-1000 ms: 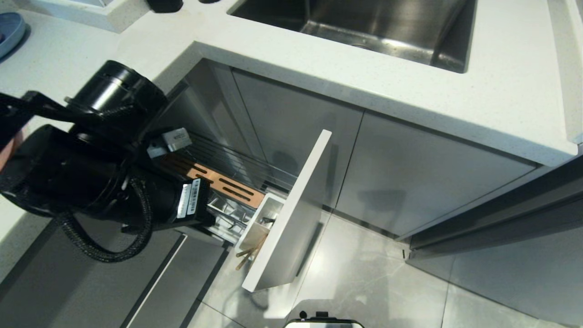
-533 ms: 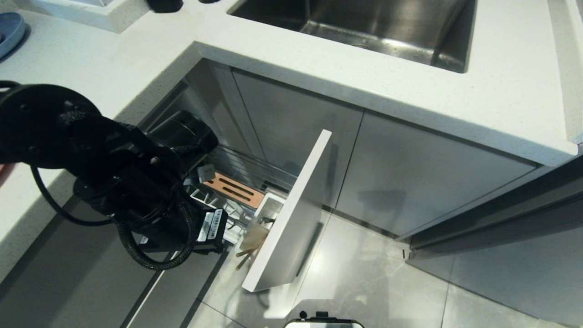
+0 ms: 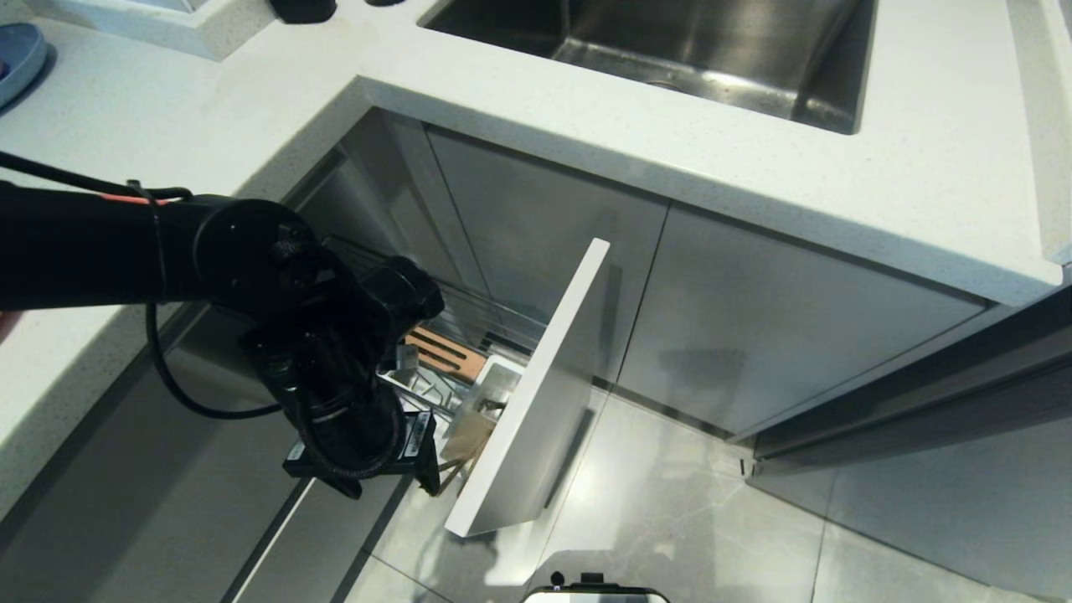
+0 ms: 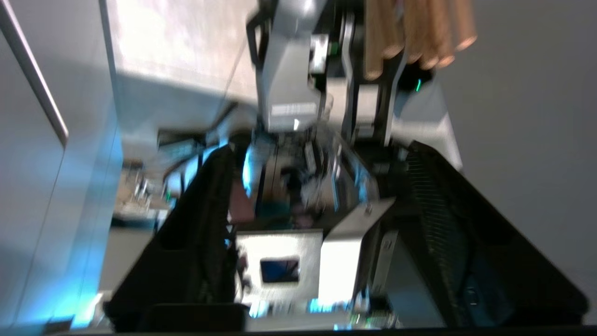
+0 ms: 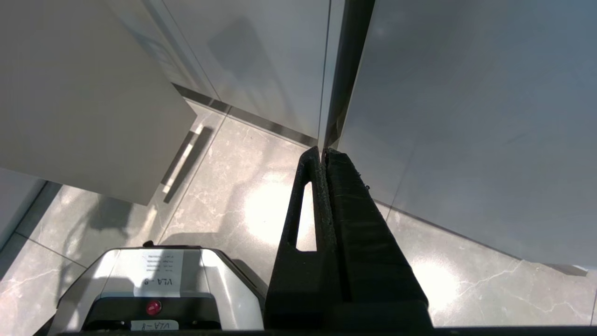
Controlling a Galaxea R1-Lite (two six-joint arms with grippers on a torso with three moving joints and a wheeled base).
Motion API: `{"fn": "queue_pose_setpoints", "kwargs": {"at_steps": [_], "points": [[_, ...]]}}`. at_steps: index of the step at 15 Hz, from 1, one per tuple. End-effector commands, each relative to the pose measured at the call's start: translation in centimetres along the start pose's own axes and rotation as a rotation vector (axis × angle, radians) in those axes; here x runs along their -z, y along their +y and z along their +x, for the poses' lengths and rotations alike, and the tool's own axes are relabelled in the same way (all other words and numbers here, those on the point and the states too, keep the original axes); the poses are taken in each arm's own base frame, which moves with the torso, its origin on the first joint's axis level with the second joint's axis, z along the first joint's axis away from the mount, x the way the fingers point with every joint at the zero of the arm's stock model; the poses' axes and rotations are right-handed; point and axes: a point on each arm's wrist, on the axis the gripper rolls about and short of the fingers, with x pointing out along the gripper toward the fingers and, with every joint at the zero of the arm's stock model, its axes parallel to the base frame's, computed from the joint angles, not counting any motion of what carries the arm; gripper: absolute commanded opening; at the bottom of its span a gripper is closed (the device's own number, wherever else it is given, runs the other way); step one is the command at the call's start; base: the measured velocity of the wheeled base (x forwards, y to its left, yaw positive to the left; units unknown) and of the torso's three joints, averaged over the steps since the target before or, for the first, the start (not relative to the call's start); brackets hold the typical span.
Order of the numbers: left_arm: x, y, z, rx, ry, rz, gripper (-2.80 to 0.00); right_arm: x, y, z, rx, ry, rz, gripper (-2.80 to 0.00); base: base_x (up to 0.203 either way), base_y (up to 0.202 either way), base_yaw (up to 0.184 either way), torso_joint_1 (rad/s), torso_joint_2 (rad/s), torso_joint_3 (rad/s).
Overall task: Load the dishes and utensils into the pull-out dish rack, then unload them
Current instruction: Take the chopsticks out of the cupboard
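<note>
Left gripper (image 4: 317, 186) is seen low in the middle-left of the head pic, down by the pull-out dish rack (image 3: 456, 381); its fingers (image 4: 200, 224) are spread wide apart in the left wrist pic & nothing is held between them. Its black arm (image 3: 126, 251) is stretched in from the left edge of the head pic.

Rack is pulled out from under the counter (image 3: 586, 109), w/ its pale flat front (image 3: 536, 394) turned out near the middle of the pic. A tan wood strip w/ slots (image 3: 444, 356) is seen on the rack, just right of the wrist. A white cup (image 3: 490, 394) is set right behind the flat front, & chopsticks (image 3: 456, 473) are seen poking out under it. In the left wrist pic, light-wood stick ends (image 4: 419, 32) are seen at the top, past the fingers.

Right gripper (image 5: 322, 156) is parked over the grey floor (image 5: 224, 186), fingers pressed together, nothing between them.

A steel sink (image 3: 670, 50) is seen at the top of the head pic. A blue dish edge (image 3: 21, 59) is seen at the upper left.
</note>
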Motion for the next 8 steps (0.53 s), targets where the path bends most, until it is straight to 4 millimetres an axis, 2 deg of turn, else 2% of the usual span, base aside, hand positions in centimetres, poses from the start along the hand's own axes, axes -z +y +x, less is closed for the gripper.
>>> {"fn": "queue_pose_setpoints", "kwargs": {"at_steps": [1,8], "points": [[-1.0,0.0,1.7,-0.006,0.071,-0.002,0.0,0.0,0.0,0.0,0.0,0.002,0.0,-2.8,0.0,0.0,0.0,0.0,0.0,0.0],[-3.5,0.4,5.4,-0.028,0.16,-0.043,0.0,0.0,0.0,0.0,0.0,0.002,0.0,-2.8,0.0,0.0,0.0,0.0,0.0,0.0]]}}
